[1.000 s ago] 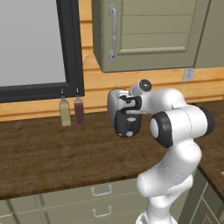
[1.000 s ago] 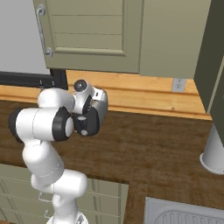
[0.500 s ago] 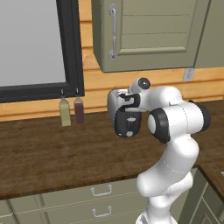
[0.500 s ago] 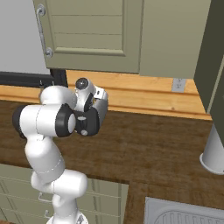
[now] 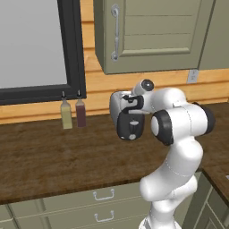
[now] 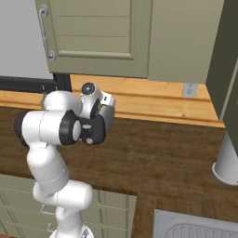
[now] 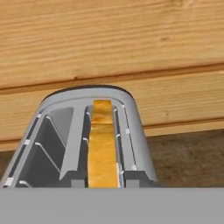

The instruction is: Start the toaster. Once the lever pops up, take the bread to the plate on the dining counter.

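The silver toaster (image 5: 117, 106) stands on the dark worktop by the wooden back wall, its glossy black end panel (image 5: 130, 126) facing me. In the hand view I look along the toaster (image 7: 135, 144) from just above that end. The tan-orange bread (image 7: 102, 148) stands upright in its right slot, and the left slot is empty. My gripper (image 5: 132, 103) hangs over the panel end of the toaster (image 6: 108, 117), with the hand (image 6: 94, 98) right above it. Its fingers are apart, and I cannot make out the lever. The plate and dining counter are out of view.
Two small bottles (image 5: 73, 114) stand at the wall left of the toaster. Olive wall cabinets (image 5: 147, 31) hang overhead, beside a dark-framed window (image 5: 71, 49). A pale cylinder (image 6: 226, 160) and a sink drainer (image 6: 195, 227) lie to the right. Olive drawer fronts (image 5: 103, 210) run below the worktop.
My arm's elbow has swung slightly left while the hand stays over the toaster. The toaster and bottles have not moved.
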